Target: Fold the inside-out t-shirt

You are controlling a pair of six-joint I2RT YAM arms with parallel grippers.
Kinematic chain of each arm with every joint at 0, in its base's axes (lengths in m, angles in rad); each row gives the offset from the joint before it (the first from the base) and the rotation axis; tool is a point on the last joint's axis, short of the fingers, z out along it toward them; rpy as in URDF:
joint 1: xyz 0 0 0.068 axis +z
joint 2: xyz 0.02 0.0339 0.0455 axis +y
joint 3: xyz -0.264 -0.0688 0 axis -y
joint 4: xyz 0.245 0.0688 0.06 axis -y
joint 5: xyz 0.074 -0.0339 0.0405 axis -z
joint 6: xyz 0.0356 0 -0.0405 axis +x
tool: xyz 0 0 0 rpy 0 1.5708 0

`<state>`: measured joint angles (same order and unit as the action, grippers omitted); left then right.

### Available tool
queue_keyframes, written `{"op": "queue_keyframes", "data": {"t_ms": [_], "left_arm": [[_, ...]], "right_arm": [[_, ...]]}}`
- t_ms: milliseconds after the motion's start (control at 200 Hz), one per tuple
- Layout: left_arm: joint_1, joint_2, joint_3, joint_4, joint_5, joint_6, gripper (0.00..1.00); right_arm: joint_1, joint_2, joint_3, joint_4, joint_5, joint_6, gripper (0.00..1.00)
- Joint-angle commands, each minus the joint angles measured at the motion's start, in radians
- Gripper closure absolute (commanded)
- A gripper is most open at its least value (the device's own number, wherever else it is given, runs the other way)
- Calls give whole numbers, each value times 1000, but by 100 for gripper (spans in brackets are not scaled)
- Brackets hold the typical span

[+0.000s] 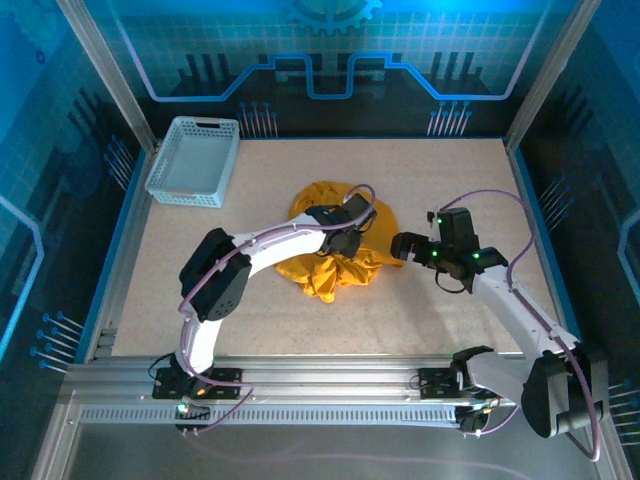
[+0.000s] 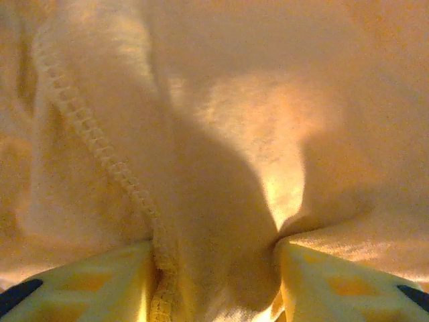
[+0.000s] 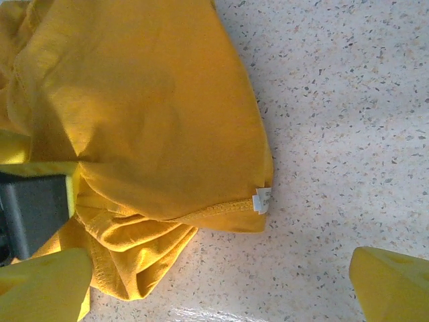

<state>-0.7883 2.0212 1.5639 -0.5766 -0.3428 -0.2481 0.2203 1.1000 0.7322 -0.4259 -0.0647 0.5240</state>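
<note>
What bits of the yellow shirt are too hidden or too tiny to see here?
- Sleeves and neck hole of the t-shirt: top view, its crumpled folds hide them.
- Writing on the white tag: right wrist view, too small to read.
- Whatever lies past the cloth pinched in the left gripper: left wrist view, the close fabric blocks it.

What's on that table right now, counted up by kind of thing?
Yellow t-shirt: 1
Grey basket: 1
Robot arms: 2 (left arm, right arm)
Total: 4
</note>
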Motion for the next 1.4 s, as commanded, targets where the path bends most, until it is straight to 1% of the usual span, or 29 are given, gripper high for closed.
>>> {"op": "queue_keyframes", "data": {"t_ms": [0,85,120,160,250,415,470,545,720,830,970,1100,1160,1246,1321,1396], "left_arm": [[17,3,27,29,47,-21,69],[28,-8,24,48,69,-34,85],[35,-12,20,61,81,-41,94],[46,-19,15,75,91,-52,100],[65,-68,13,86,110,-72,100],[80,-261,0,124,106,-104,100],[101,-327,-15,151,128,-130,100],[154,-388,-29,171,184,-174,100],[272,-449,-65,168,293,-245,100],[309,-488,-116,190,313,-261,100],[344,-527,-168,203,336,-285,100],[384,-557,-197,208,350,-303,100],[408,-568,-199,196,349,-303,100],[447,-586,-217,192,363,-308,100],[479,-602,-228,192,373,-304,100],[507,-612,-231,179,369,-296,100]], "right_arm": [[0,3,-25,20,-23,11,0],[11,21,-31,31,-24,16,0],[17,28,-33,35,-24,17,0],[25,32,-35,43,-22,19,0],[46,49,-30,50,-12,15,0],[85,84,-13,67,-7,-8,0],[104,93,-11,88,-10,-17,0],[142,116,-7,124,-16,-29,0],[240,200,20,223,-38,-60,0],[299,275,59,277,-44,-80,0],[349,402,140,301,-5,-101,2],[366,535,251,273,12,-114,9],[377,575,278,254,41,-114,15],[380,606,293,232,53,-116,26],[380,603,280,220,76,-108,38],[380,562,253,209,105,-116,54]]}}
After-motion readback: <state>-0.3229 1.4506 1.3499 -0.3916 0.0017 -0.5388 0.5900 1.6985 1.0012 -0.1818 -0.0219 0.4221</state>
